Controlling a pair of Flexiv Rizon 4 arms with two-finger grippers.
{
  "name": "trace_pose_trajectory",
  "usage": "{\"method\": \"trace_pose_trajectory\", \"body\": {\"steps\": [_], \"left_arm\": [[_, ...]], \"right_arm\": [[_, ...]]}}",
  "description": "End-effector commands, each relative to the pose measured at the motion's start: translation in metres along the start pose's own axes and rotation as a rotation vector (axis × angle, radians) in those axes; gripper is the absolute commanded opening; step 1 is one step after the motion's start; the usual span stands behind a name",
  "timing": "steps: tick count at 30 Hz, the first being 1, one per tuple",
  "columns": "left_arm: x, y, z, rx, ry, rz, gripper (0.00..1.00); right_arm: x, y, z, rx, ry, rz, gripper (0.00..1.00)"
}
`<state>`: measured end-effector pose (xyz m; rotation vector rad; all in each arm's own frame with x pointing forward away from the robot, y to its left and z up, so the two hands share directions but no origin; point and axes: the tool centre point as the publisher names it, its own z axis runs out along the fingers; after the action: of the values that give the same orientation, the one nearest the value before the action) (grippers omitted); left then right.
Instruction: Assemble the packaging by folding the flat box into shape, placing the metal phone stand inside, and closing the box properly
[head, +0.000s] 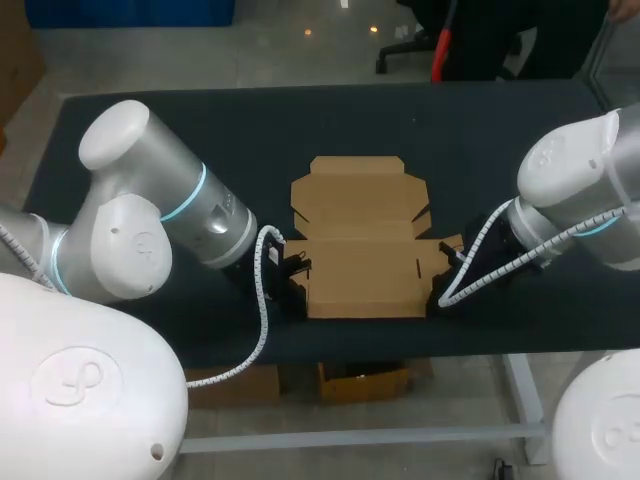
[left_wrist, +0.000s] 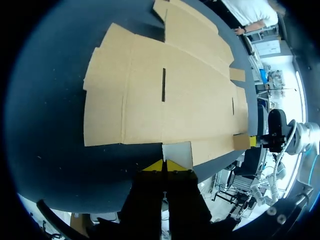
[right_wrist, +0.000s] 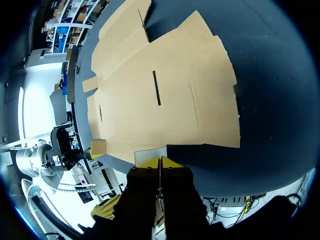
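The flat brown cardboard box (head: 360, 240) lies unfolded on the black table, its near edge close to the table's front edge. My left gripper (head: 297, 268) is shut at the box's near left corner. In the left wrist view its yellow tips (left_wrist: 165, 165) meet at the edge of a small corner flap (left_wrist: 178, 153). My right gripper (head: 446, 277) is shut at the near right corner, its tips (right_wrist: 160, 162) likewise touching a small flap (right_wrist: 149, 154). Whether either pinches its flap I cannot tell. Each wrist view shows the other gripper across the box (left_wrist: 150, 95) (right_wrist: 165, 95).
The black table (head: 480, 140) reaches well beyond the box at the back and on both sides. Its front edge (head: 400, 345) runs slightly nearer me than the two grippers.
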<state>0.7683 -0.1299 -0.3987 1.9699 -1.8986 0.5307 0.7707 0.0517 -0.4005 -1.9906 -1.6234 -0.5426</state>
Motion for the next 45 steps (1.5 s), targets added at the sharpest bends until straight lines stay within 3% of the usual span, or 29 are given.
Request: {"method": "trace_pose_trajectory", "body": {"steps": [1, 20, 45], "left_arm": [[0.006, 0.001, -0.001, 0.006, -0.056, 0.001, 0.0], [0.004, -0.001, -0.004, 0.017, -0.091, -0.009, 0.0], [0.024, 0.005, 0.013, 0.001, -0.107, 0.045, 0.0]], "right_arm": [[0.003, 0.0, 0.0, -0.001, -0.016, 0.003, 0.0], [0.004, 0.003, 0.003, 0.011, -0.034, 0.006, 0.0], [0.016, -0.002, 0.016, 0.018, -0.106, 0.0, 0.0]]}}
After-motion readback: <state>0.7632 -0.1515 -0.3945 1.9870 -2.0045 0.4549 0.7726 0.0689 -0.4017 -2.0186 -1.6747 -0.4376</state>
